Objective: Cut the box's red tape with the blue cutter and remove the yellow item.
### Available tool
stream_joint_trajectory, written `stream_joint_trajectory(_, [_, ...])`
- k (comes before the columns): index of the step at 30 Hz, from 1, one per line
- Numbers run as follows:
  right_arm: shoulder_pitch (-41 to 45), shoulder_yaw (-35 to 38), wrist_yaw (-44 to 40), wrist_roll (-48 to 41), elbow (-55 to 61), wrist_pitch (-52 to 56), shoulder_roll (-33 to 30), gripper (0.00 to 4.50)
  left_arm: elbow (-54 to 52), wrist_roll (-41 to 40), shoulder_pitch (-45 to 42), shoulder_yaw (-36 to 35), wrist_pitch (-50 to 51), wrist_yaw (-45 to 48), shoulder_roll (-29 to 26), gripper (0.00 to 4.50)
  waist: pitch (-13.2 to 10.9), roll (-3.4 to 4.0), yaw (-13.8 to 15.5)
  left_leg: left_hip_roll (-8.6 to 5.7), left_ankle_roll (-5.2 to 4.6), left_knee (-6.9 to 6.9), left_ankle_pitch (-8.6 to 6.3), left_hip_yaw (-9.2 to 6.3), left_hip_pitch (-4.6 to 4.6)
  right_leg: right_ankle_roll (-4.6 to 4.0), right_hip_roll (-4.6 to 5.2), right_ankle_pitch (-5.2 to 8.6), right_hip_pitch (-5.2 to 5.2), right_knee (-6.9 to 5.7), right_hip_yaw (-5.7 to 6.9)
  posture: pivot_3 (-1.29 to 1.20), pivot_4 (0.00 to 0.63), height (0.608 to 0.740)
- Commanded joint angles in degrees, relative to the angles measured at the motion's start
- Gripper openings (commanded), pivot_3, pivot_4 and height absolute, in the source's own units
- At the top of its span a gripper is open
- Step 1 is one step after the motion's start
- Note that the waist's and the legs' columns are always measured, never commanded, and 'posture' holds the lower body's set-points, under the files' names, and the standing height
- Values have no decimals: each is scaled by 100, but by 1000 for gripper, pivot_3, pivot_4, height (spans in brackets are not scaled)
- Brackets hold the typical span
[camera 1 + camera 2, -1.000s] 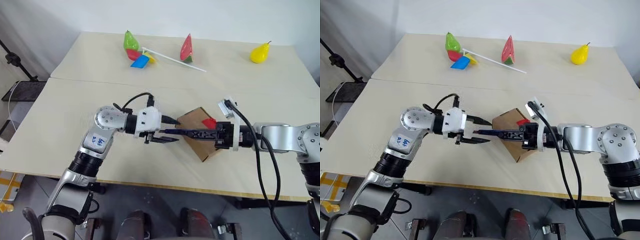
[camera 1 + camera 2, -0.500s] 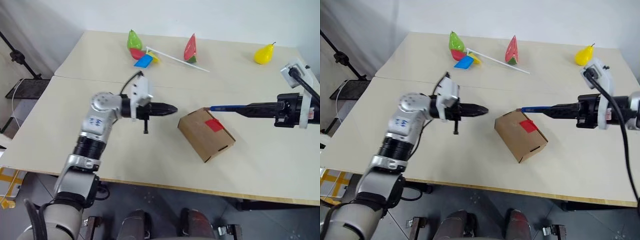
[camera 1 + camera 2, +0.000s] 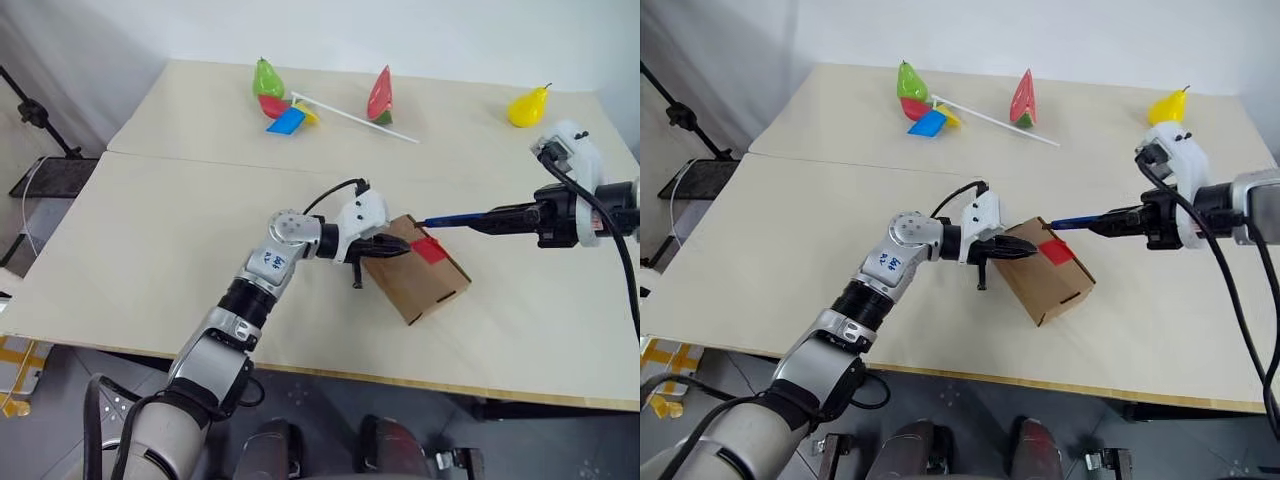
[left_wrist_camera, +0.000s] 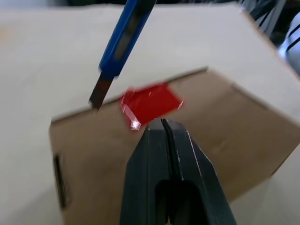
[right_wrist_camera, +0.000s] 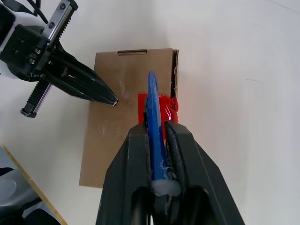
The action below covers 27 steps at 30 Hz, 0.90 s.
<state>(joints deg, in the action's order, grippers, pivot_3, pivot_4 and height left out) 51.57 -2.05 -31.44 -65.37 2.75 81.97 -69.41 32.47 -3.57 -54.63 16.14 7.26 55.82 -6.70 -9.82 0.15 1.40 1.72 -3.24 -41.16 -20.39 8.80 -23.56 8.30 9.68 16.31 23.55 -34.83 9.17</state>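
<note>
Your two head eyes look down from above on the box [image 3: 415, 269]. Both wrist cameras sit close over its taped top, facing it from opposite ends.

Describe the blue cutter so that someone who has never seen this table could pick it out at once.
Start from the brown box near the table's front edge, and the red tape on its top. The blue cutter is the slim dark-blue stick held in the right gripper, its tip just above the tape. The other blue thing, the pinwheel at the back, is multicoloured and on a white stick.
</note>
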Motion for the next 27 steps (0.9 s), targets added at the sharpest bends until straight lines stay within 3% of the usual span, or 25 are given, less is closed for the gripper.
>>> stream_joint_trajectory(1, [89,155,-268,334,117,24,-24,173,-151,65,25,26,353,-101,20,0,0,0,7,1,0,0,0,-2,-1,0,1,0,0,0,0,0,150,740])
stream_joint_trajectory(11, [-19,452,-488,877,72,55,180,173,-389,-11,114,78,1182,-86,112,0,0,0,-1,2,0,-5,0,-8,3,0,1,0,-5,-11,1,0,150,740])
stream_joint_trajectory(27, [-521,685,-630,1363,183,119,480,173,-614,-76,158,32,1545,-145,168,0,0,0,-1,-4,1,-7,0,-9,5,0,0,0,-7,-16,2,0,150,740])
